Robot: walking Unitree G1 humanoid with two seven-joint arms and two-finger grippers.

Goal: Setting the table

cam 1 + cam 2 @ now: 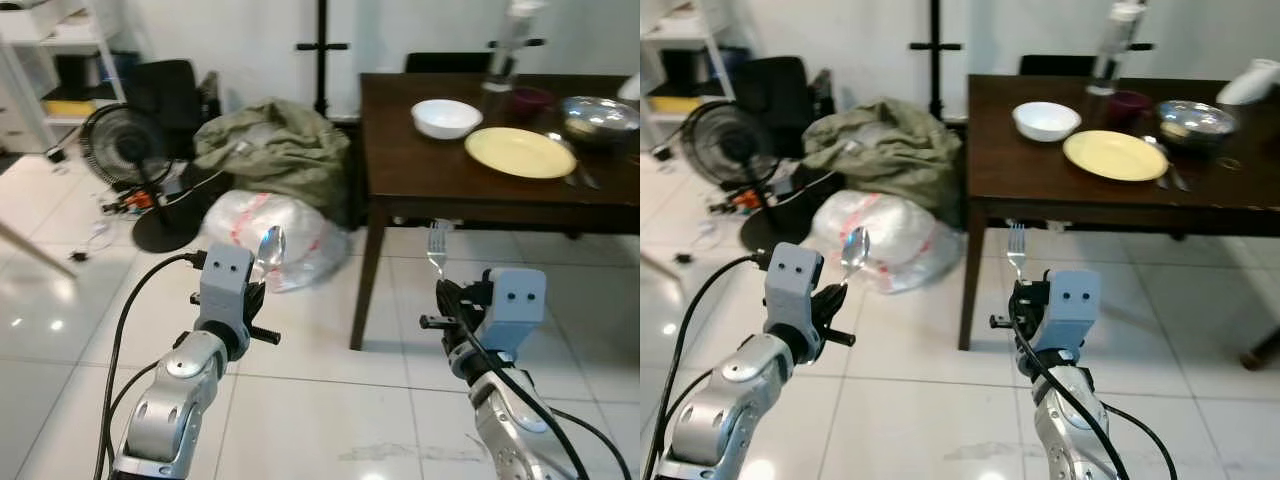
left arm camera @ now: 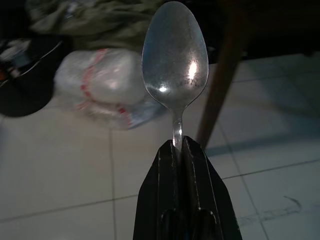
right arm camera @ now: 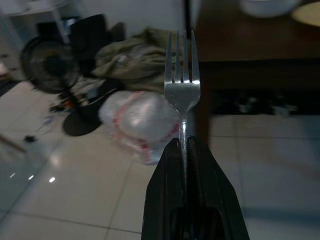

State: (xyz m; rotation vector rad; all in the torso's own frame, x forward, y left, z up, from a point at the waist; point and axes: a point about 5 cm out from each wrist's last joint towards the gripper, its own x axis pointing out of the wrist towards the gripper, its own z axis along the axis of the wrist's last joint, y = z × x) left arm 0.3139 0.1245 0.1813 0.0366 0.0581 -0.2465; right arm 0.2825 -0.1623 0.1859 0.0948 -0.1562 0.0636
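Observation:
My left gripper [image 2: 179, 146] is shut on the handle of a metal spoon [image 2: 175, 60], held bowl-up over the tiled floor [image 1: 271, 247]. My right gripper [image 3: 183, 145] is shut on a metal fork [image 3: 182, 75], tines up [image 1: 436, 245]. Both are short of the dark wooden table [image 1: 430, 170] ahead on the right. On it lie a yellow plate [image 1: 519, 152], a white bowl [image 1: 445, 117], a steel bowl [image 1: 598, 118] and cutlery [image 1: 575, 162] beside the plate.
A clear plastic bag [image 1: 262, 236] and an olive cloth heap [image 1: 275, 147] lie left of the table leg [image 1: 366, 272]. A black floor fan [image 1: 130, 150] and a white shelf [image 1: 50, 50] stand further left. A bottle [image 1: 508, 45] and a chair back [image 1: 445, 62] are at the table's far side.

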